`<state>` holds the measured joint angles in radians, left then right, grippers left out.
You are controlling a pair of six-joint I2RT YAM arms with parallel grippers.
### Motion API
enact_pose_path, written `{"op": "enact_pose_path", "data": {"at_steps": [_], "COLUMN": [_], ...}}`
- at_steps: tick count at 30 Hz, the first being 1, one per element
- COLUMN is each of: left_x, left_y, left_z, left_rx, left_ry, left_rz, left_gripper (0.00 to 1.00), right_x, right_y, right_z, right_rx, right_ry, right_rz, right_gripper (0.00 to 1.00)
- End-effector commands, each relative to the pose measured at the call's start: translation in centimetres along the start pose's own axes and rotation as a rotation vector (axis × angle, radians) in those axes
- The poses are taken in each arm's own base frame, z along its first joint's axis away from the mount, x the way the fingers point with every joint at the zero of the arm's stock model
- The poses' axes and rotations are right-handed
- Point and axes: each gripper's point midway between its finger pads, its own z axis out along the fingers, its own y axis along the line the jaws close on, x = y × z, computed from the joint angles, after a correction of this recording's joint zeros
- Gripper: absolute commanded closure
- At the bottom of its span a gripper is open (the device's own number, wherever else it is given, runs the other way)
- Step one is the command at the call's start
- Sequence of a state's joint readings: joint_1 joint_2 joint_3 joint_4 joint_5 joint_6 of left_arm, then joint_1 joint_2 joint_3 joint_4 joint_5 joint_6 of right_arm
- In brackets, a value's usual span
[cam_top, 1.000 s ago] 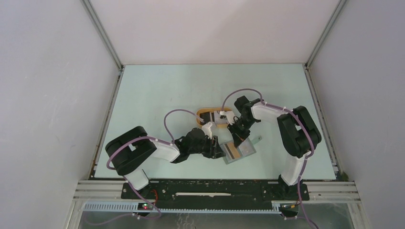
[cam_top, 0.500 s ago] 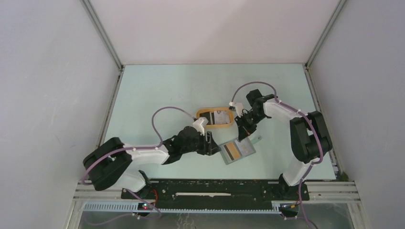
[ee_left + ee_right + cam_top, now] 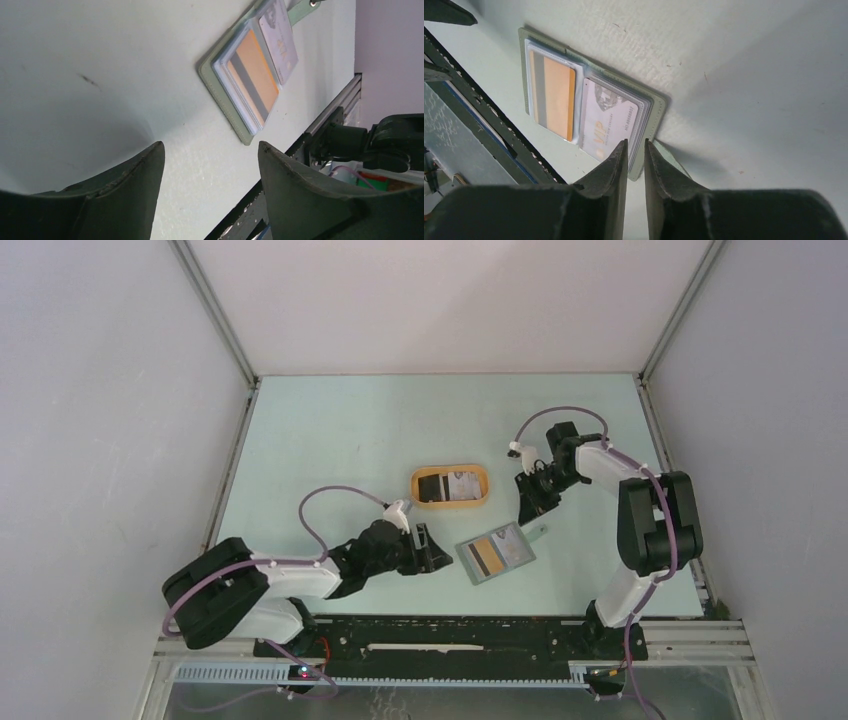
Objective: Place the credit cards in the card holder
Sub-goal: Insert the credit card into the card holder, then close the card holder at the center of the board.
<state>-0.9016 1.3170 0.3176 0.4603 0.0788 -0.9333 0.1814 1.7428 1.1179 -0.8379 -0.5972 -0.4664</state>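
Note:
The card holder (image 3: 495, 554) lies open and flat on the table, a tan striped credit card (image 3: 485, 559) in its left pocket and a whitish one (image 3: 511, 546) in its right. Its snap tab (image 3: 538, 533) sticks out to the right. My left gripper (image 3: 437, 555) hovers just left of the holder, open and empty; in the left wrist view the holder (image 3: 248, 75) lies beyond that gripper (image 3: 210, 146). My right gripper (image 3: 527, 512) hangs above the holder's far right corner, its jaws only a narrow slit apart (image 3: 635, 144), nothing between them, over the holder's edge (image 3: 651, 125).
An orange oval tray (image 3: 451, 472) stands behind the holder with a black card (image 3: 432, 487) and a whitish card (image 3: 463, 486) inside. The black rail (image 3: 450, 635) with the arm bases runs along the near edge, close below the holder.
Both arms have drawn away from the holder, the left back to the left, the right back to the right. The left jaws have opened wide; the right jaws have parted slightly.

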Motion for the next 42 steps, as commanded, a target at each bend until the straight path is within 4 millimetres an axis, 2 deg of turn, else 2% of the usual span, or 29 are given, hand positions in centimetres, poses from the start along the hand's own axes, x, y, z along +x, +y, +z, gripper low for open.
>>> {"op": "enact_pose_path", "data": {"at_steps": [1, 4, 7, 12, 16, 21, 26, 30, 33, 37, 42], "left_x": [-0.2, 0.5, 1.3, 3.5, 4.7, 5.2, 5.7, 5.5, 5.0, 4.0, 2.1], "left_y": [-1.0, -1.2, -1.5, -0.7, 0.1, 1.6, 2.0, 2.2, 1.6, 0.3, -1.5], "left_z": [0.2, 1.0, 1.9, 3.2, 3.4, 3.2, 3.7, 4.0, 4.1, 4.2, 3.1], "left_rx": [0.043, 0.037, 0.035, -0.026, -0.070, -0.168, -0.193, -0.187, -0.145, -0.066, 0.046], "left_ry": [-0.041, -0.013, 0.016, 0.080, 0.109, 0.125, 0.159, 0.159, 0.148, 0.117, 0.034], "left_rz": [-0.129, -0.170, -0.201, -0.287, -0.333, -0.354, -0.353, -0.356, -0.348, -0.331, -0.298], "left_gripper": [0.27, 0.26, 0.27, 0.27, 0.27, 0.25, 0.26, 0.26, 0.27, 0.28, 0.29], "right_x": [0.0, 0.3, 1.0, 1.5, 1.5, 1.9, 1.6, 1.5, 1.7, 1.7, 1.8], "right_y": [0.6, -1.1, -1.3, -1.8, -1.7, -0.8, 0.2, 0.7, 1.0, 1.3, 1.7], "right_z": [0.3, 0.4, 0.9, 1.7, 1.9, 2.6, 2.4, 2.4, 2.7, 3.0, 3.2], "right_rx": [-0.022, 0.046, 0.027, 0.037, 0.053, 0.033, -0.031, -0.053, -0.063, -0.063, -0.066], "right_ry": [0.004, 0.020, 0.046, 0.086, 0.097, 0.139, 0.122, 0.124, 0.140, 0.153, 0.161], "right_rz": [-0.007, 0.027, 0.054, 0.080, 0.086, 0.083, 0.101, 0.099, 0.100, 0.087, 0.078], "right_gripper": [0.73, 0.70, 0.68, 0.68, 0.67, 0.66, 0.66, 0.66, 0.66, 0.66, 0.67]}}
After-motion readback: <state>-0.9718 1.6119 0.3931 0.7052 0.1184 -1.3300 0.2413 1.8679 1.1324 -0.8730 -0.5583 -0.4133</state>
